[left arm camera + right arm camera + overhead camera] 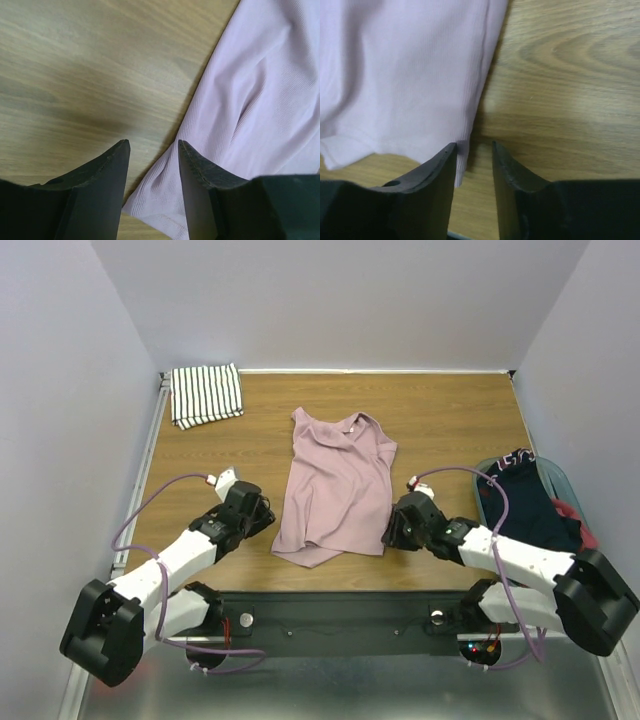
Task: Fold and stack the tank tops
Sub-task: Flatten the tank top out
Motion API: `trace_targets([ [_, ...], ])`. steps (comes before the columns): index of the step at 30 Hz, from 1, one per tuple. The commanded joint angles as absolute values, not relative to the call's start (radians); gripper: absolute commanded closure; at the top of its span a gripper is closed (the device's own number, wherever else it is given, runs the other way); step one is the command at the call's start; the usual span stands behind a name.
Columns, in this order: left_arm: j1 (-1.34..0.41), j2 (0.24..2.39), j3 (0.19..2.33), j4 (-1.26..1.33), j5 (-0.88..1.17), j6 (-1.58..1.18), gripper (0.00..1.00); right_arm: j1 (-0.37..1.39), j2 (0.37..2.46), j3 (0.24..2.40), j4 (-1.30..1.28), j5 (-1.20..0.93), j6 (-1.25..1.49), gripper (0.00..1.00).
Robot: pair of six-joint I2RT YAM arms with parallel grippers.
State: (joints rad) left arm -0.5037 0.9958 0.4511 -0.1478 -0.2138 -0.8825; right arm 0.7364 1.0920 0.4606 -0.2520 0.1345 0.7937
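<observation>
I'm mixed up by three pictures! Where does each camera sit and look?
Top: above, behind the arms, looking down on the table and pink top; both arms show.
Left wrist: on the left arm, looking past its jaws at the top's left corner.
Right wrist: on the right arm, past its jaws, at the right corner.
All share the pink top.

A folded white tank top with thin black stripes (206, 394) lies at the far left corner of the flat brown wooden table (450, 410). The soft dusty pink tank top (338, 485) lies spread at the table's middle, neckline toward the far edge, hem toward the arms. The black left gripper (266, 517) sits at the hem's left corner and the black right gripper (393, 530) at its right corner, each with its jaws apart over the cloth's edge. At the table's right edge stands a rounded teal basket (556, 472). In it lies a dark navy garment (525, 505), with a red garment (575, 520) to its right.
</observation>
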Motion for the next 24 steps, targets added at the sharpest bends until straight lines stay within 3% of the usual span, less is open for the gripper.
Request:
trace_targets([
  [1,-0.544,1.017,0.431,-0.146,-0.206,-0.902,0.46,0.744,1.16,0.517,-0.18,0.219,0.804,0.64],
  [5,-0.572,1.032,0.423,-0.155,-0.192,-0.907,0.5,0.742,1.239,0.571,-0.169,0.268,0.773,0.84],
  [10,-0.595,1.066,0.454,-0.213,-0.21,-0.904,0.5,0.729,1.316,0.655,-0.17,0.32,0.72,1.0],
  [17,-0.627,1.13,0.485,-0.236,-0.187,-0.867,0.51,0.507,1.376,0.753,-0.17,0.272,0.624,1.0],
  [24,-0.666,1.14,0.485,-0.259,-0.144,-0.835,0.52,0.492,1.404,0.81,-0.17,0.229,0.606,1.0],
])
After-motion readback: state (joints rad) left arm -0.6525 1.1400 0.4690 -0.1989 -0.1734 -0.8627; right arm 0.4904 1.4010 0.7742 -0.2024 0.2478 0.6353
